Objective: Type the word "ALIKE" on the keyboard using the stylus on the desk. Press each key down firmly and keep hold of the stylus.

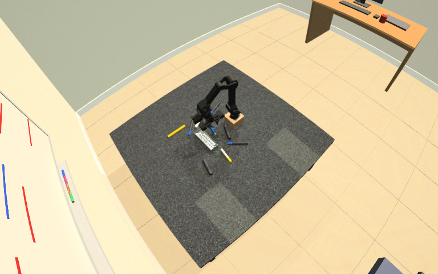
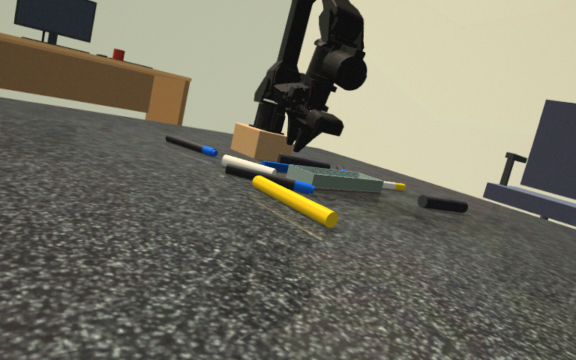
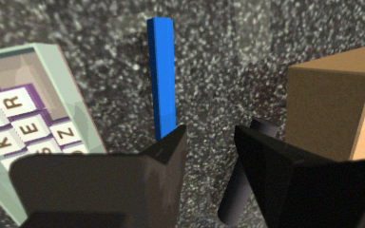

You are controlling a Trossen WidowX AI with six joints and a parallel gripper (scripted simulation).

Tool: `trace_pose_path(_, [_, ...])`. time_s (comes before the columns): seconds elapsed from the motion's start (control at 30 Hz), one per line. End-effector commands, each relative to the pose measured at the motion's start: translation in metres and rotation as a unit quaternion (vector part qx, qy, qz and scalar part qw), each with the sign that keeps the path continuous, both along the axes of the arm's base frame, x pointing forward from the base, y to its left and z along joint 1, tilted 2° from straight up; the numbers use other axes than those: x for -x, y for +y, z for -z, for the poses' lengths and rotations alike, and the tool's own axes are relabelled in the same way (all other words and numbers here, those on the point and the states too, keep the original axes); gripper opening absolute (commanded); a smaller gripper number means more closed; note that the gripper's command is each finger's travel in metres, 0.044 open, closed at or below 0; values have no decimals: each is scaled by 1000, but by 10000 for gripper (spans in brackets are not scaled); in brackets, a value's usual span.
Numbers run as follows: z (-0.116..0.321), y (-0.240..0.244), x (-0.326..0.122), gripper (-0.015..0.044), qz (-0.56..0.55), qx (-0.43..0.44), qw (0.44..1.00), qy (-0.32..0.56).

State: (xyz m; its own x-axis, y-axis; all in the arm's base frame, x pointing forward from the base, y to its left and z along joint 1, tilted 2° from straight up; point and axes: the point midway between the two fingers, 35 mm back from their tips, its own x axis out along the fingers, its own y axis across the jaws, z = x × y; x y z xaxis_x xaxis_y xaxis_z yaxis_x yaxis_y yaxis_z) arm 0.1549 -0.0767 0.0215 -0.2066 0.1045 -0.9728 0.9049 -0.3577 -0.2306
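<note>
In the wrist view, the keyboard point(image 1: 206, 140) point(image 2: 347, 184) point(image 3: 71, 90) sits at nine o'clock from the gripper. The blue stylus point(image 1: 212, 129) point(image 2: 276, 166) point(image 3: 163, 76) lies at about eleven, on the desk. The gripper point(image 1: 208, 121) point(image 2: 292, 146) point(image 3: 210, 131) is partly open, nothing between its fingers. A dark marker point(image 1: 227, 131) point(image 2: 303, 161) point(image 3: 233, 199) lies towards five, the wooden block point(image 1: 234, 121) point(image 2: 248, 139) point(image 3: 318, 104) near three.

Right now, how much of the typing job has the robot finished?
No typing shows as done. The hand is partly open and empty, above the mat. The blue stylus lies beside the keyboard. Gripping it and pressing all five letters are left.
</note>
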Motion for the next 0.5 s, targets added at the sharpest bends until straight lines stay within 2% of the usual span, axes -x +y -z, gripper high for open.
trace_pose_path(0.0, [-3, -9, -1, 150, 14, -115, 991, -73])
trace_pose_path(0.2, [-14, -29, -4, 150, 32, -193, 958, -208])
trace_pose_path(0.47, [-15, -30, -4, 150, 33, -194, 957, -212])
